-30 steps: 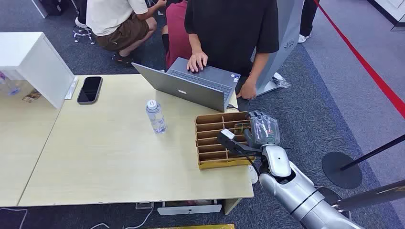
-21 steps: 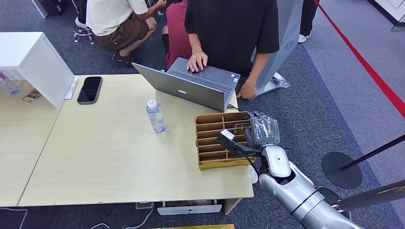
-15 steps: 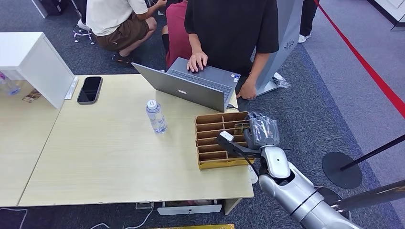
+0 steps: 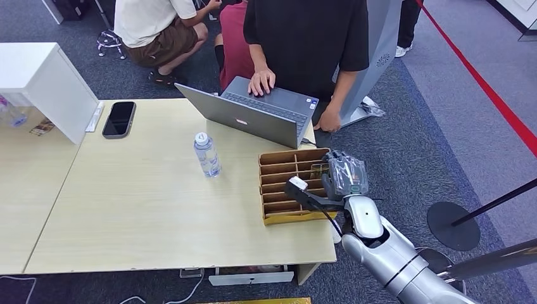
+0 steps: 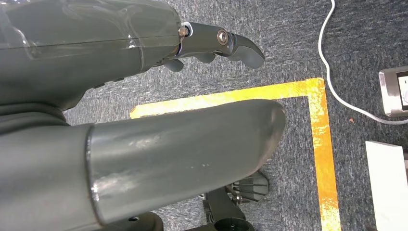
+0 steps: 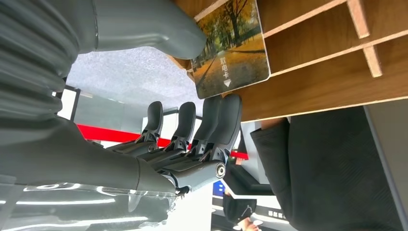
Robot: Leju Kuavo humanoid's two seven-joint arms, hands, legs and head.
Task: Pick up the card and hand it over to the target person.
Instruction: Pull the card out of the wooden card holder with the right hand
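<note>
Broadly, the scene is a pale wooden table (image 4: 145, 196) with a person in a black shirt (image 4: 307, 44) standing at its far edge, one hand on an open laptop (image 4: 250, 117). Nearer the robot sits a brown cardboard divider tray (image 4: 278, 190), and beyond it a water bottle (image 4: 207, 155) and a dark phone (image 4: 119, 118).

The right hand (image 4: 345, 177) is at the tray's outer edge. In the right wrist view its thumb (image 6: 149, 26) presses on one face of the card (image 6: 233, 50) while the dark fingers (image 6: 223, 115) lie along the tray's outer wall just beside it; the card looks pinched but sits in its slot, leaning on the cardboard. The left hand (image 5: 144, 120) hangs over the carpet, fingers loosely apart and holding nothing.

By my reading the task is at the grasp: the card is reached and probably gripped, not yet lifted out. Left to do are drawing it out and carrying it across to the person.

The card shows an autumn avenue of trees with small white Chinese characters, apparently "取电卡", above a small arrow.
</note>
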